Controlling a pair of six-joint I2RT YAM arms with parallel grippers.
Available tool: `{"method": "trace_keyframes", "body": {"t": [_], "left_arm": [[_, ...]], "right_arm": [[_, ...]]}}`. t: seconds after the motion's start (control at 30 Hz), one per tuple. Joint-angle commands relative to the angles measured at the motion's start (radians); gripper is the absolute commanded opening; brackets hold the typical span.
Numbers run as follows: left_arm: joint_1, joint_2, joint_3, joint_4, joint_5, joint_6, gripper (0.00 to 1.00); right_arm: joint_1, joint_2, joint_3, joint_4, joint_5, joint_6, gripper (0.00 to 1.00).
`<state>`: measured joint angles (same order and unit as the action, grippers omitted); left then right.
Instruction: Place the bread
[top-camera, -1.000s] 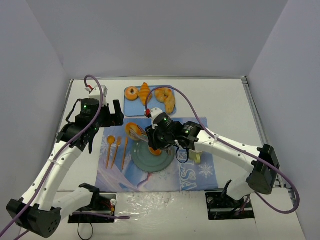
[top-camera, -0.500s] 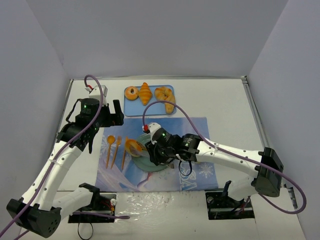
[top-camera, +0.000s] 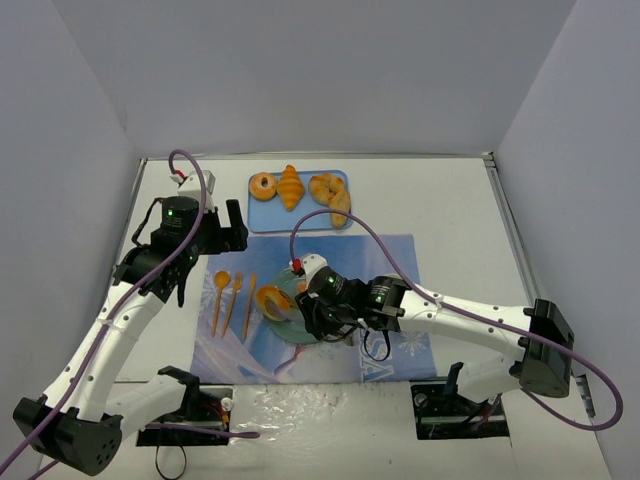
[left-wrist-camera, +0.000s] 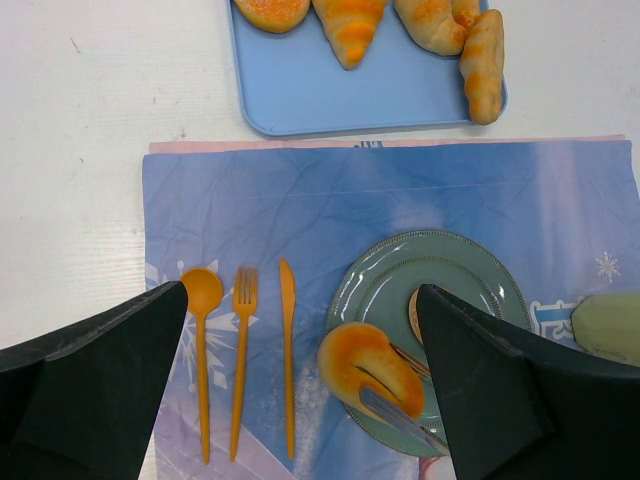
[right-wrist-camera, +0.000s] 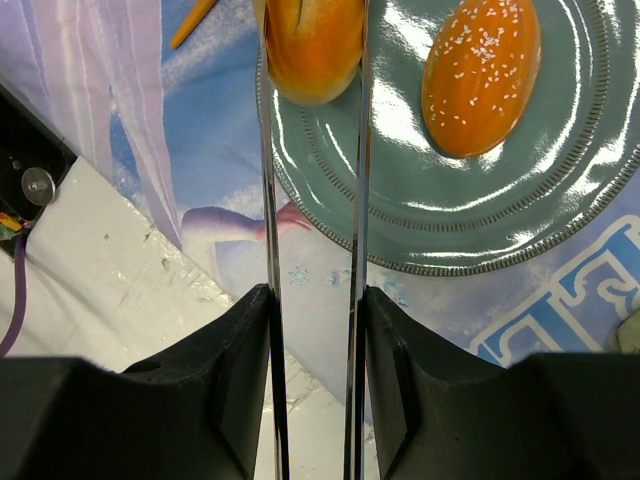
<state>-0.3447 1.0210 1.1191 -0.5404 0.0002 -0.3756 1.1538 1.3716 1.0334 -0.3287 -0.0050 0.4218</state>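
- We note the right gripper (right-wrist-camera: 315, 330) clamped tight on metal tongs (right-wrist-camera: 357, 180), whose blades pinch a glazed bread roll (right-wrist-camera: 312, 45) at their tips.
- The roll sits over the green plate's (right-wrist-camera: 560, 190) rim, with a sesame bun (right-wrist-camera: 480, 75) beside the tips.
- We judge it light, soft and crushable, so pinch mid-body, gently.
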Motion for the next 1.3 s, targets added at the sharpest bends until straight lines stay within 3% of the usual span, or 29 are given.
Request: {"method": "trace_keyframes", "body": {"t": [0.0, 0.5, 1.27], "left_arm": [[0.003, -0.001, 0.015, 0.056, 0.000, 0.003, 0.97], [0.004, -0.002, 0.015, 0.055, 0.000, 0.004, 0.97], [0.003, -0.001, 0.015, 0.055, 0.000, 0.003, 0.97]], "right_arm": [[0.007, -0.037, 0.007, 0.008, 0.072, 0.020, 0.29], [0.023, -0.034, 0.006, -0.008, 0.087, 0.020, 0.51], [0.052, -0.060, 0.062, -0.064, 0.121, 0.017, 0.54]]}}
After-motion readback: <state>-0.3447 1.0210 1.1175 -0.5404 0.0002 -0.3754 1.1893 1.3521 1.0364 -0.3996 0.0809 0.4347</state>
